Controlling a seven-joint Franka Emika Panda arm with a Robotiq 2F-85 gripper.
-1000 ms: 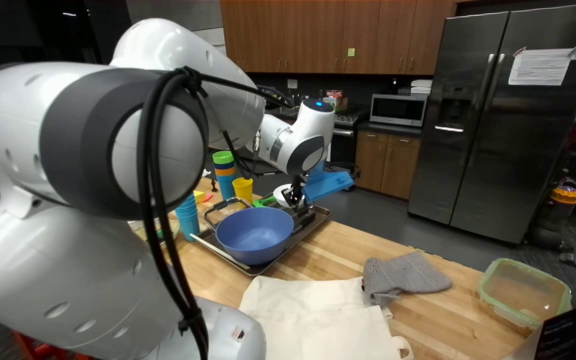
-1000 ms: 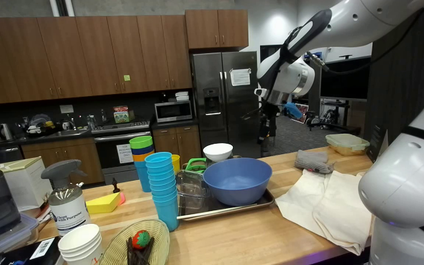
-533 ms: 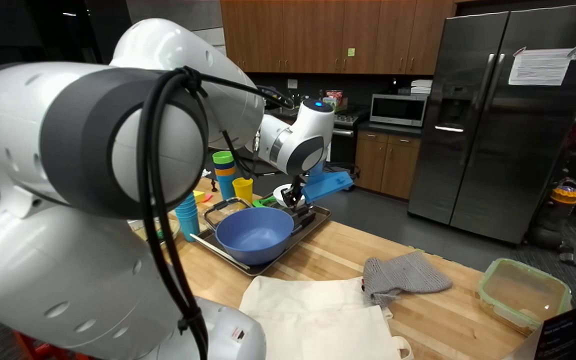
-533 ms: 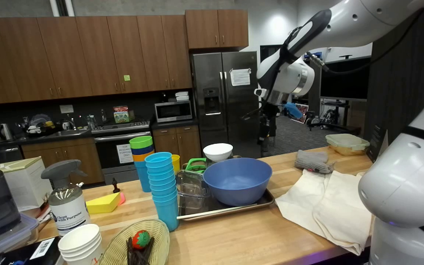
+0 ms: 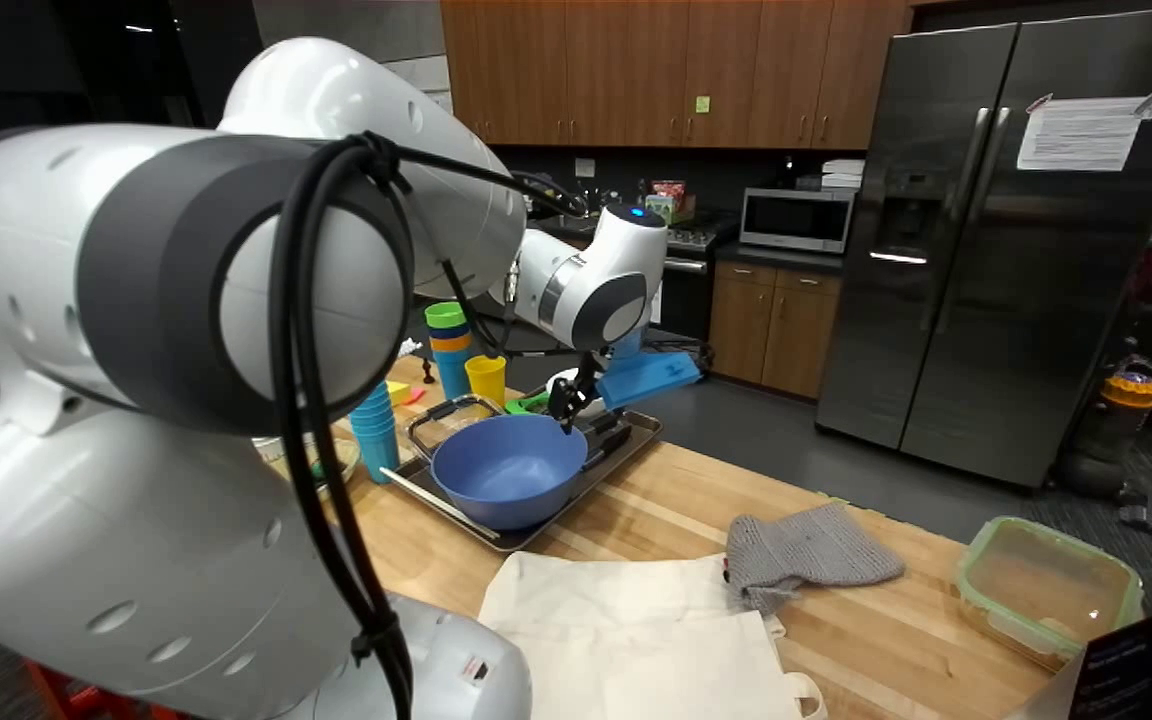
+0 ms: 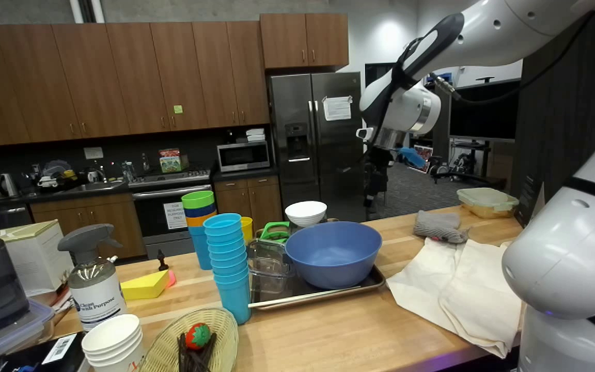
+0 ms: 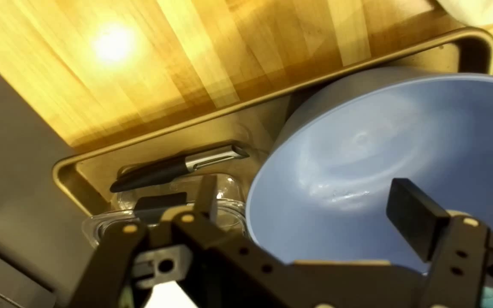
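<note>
On the wooden counter (image 6: 323, 336) we see a blue bowl (image 6: 333, 256) inside a tray (image 7: 255, 117); near this bowl, the gripper (image 7: 308, 201) hangs with its fingers widely spread.

Wears rounded, glossy white shells (image 5: 126, 520) with dark grey bands (image 5: 146, 270) and bundled black cables (image 5: 376, 638). Shows a small blue light (image 5: 638, 211) and a bright blue plate (image 5: 648, 380) at the wrist (image 5: 626, 255). Ends in a black gripper (image 7: 311, 206) with flat pads (image 7: 415, 218) and brass-toned pin heads (image 7: 129, 229).
</note>
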